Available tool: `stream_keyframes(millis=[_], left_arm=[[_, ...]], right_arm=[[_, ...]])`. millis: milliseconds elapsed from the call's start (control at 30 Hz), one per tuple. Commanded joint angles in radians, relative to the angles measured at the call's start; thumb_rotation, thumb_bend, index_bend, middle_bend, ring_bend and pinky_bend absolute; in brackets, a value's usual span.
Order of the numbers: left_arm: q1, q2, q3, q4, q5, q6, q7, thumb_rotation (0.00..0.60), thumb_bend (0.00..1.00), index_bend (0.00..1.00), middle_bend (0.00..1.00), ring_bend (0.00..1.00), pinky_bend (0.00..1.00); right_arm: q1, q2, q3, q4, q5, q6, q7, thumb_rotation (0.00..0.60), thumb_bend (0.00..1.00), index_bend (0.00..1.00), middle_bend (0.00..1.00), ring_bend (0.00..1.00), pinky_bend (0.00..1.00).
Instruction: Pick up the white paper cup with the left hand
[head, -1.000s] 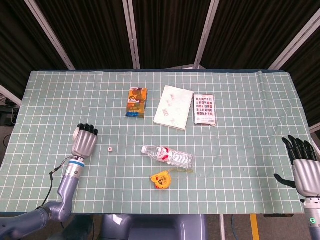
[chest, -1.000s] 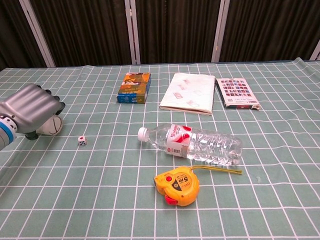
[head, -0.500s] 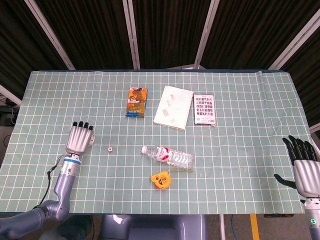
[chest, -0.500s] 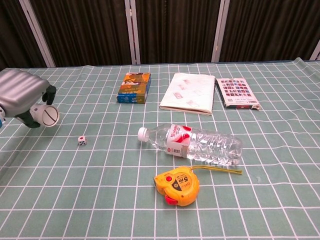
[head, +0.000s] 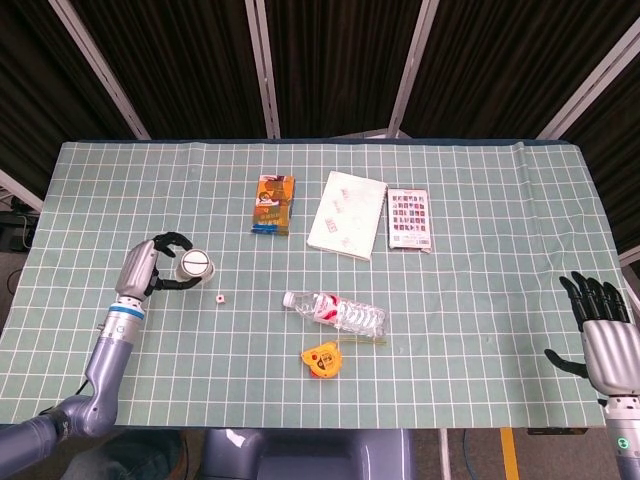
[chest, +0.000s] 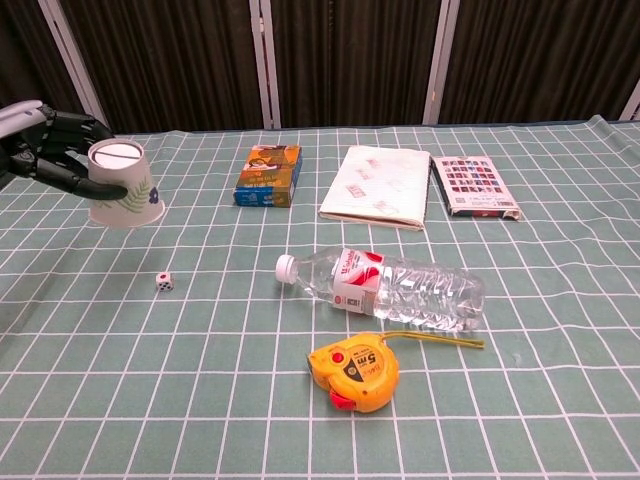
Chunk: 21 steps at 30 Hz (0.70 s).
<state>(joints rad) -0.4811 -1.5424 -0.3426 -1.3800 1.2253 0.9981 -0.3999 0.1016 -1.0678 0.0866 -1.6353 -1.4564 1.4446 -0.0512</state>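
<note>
The white paper cup, printed with a green leaf pattern, is upside down and tilted, lifted off the table. My left hand grips it from the left, fingers curled round its upper end. In the head view the cup shows its round base beside the left hand at the table's left. My right hand hangs over the table's right front corner, fingers spread, holding nothing; the chest view does not show it.
A small white die lies below the cup. A clear water bottle lies on its side mid-table, a yellow tape measure in front of it. A snack box, white paper packet and a card pack lie further back.
My left hand has turned and risen, lifting the cup off the table; the cup, earlier hidden under the hand, now shows tilted in the air.
</note>
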Motion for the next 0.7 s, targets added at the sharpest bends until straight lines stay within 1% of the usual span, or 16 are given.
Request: stream_keyframes(millis=[33,100,267,333,467,700], left_arm=[[0.007,0.029,-0.003,0.019,0.090,-0.137,-0.365,0.600,0.00,0.48,0.36,0.29,0.38],[-0.005,0.009,0.017,0.054,0.113,-0.147,-0.420,0.600,0.00,0.48,0.36,0.29,0.38],[-0.027,-0.031,0.059,0.109,0.137,-0.162,-0.463,0.600,0.00,0.48,0.36,0.29,0.38],[-0.034,-0.051,0.078,0.131,0.132,-0.180,-0.476,0.600,0.00,0.48,0.36,0.29,0.38],[-0.041,-0.073,0.095,0.167,0.130,-0.172,-0.471,0.600,0.00,0.48,0.36,0.29,0.38],[-0.045,-0.080,0.110,0.184,0.128,-0.155,-0.466,0.600,0.00,0.48,0.36,0.29,0.38]], right_arm=[[0.000,0.000,0.001,0.000,0.002,0.000,-0.001,0.600,0.00,0.00,0.00,0.00,0.00],[0.000,0.000,0.001,0.001,0.004,0.000,0.000,0.600,0.00,0.00,0.00,0.00,0.00],[-0.001,0.002,0.002,0.003,0.007,0.000,0.006,0.600,0.00,0.00,0.00,0.00,0.00],[-0.003,0.004,0.002,0.004,0.007,0.001,0.011,0.600,0.00,0.00,0.00,0.00,0.00],[-0.004,0.007,0.002,0.005,0.005,0.004,0.019,0.600,0.00,0.00,0.00,0.00,0.00],[-0.005,0.009,0.002,0.005,0.003,0.006,0.023,0.600,0.00,0.00,0.00,0.00,0.00]])
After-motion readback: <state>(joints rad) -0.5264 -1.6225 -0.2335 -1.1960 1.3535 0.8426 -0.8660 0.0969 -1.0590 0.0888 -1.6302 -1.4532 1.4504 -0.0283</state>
